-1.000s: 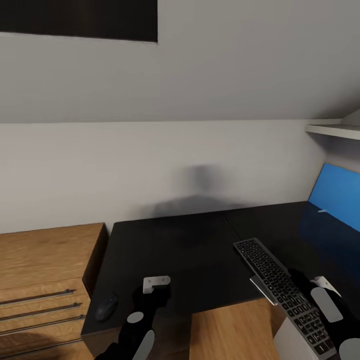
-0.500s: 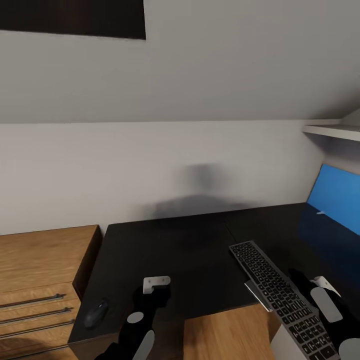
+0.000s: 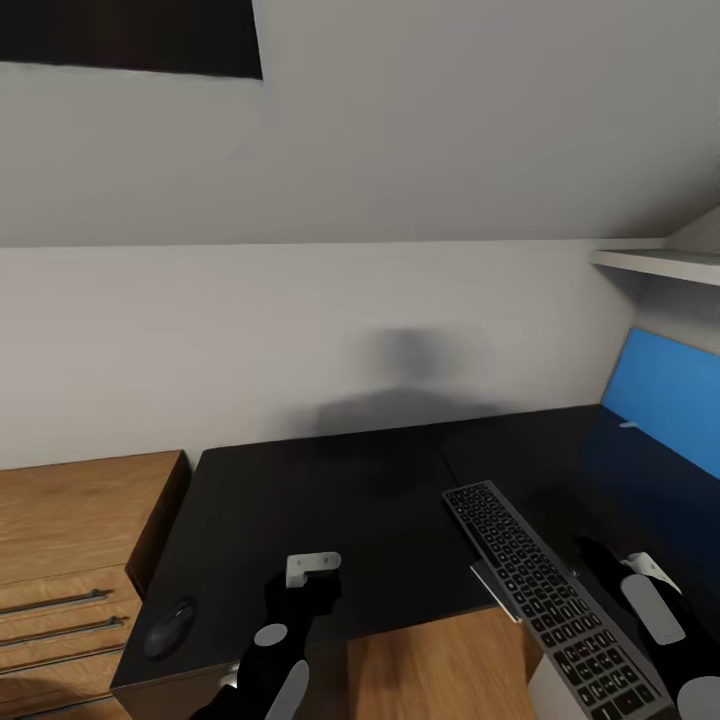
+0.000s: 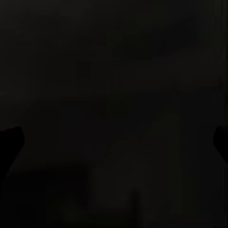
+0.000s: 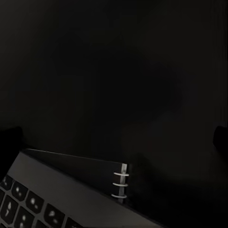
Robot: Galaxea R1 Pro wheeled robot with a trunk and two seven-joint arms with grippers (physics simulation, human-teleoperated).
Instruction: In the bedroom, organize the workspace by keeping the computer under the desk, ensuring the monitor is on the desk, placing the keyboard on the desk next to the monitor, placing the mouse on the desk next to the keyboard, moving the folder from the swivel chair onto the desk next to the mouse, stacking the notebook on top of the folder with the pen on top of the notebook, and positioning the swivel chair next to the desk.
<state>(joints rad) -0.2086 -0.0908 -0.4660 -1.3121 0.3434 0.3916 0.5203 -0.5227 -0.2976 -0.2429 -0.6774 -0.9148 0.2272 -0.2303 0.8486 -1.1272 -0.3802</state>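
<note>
Our view has swung right since a second ago; nothing on the desk moved. The keyboard lies diagonally, its near end cut off beside our right gripper. The mouse sits well left of our left gripper. Neither gripper's jaw opening is clear; key legends are unreadable.

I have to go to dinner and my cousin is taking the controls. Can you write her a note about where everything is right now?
Left gripper: open, holding nothing, over the desk.
Right gripper: open, holding nothing, beside the keyboard.
The keyboard lies slanted on the desk's right part, its near end sticking out past the front edge. It sits on a thin grey spiral-bound pad, probably the notebook.
The mouse is on the desk's near left corner, far from the keyboard.
Done: keyboard and mouse are on the desk.
Left: bring the mouse next to the keyboard, free the notebook, then sort the monitor, folder, pen and chair.
</note>
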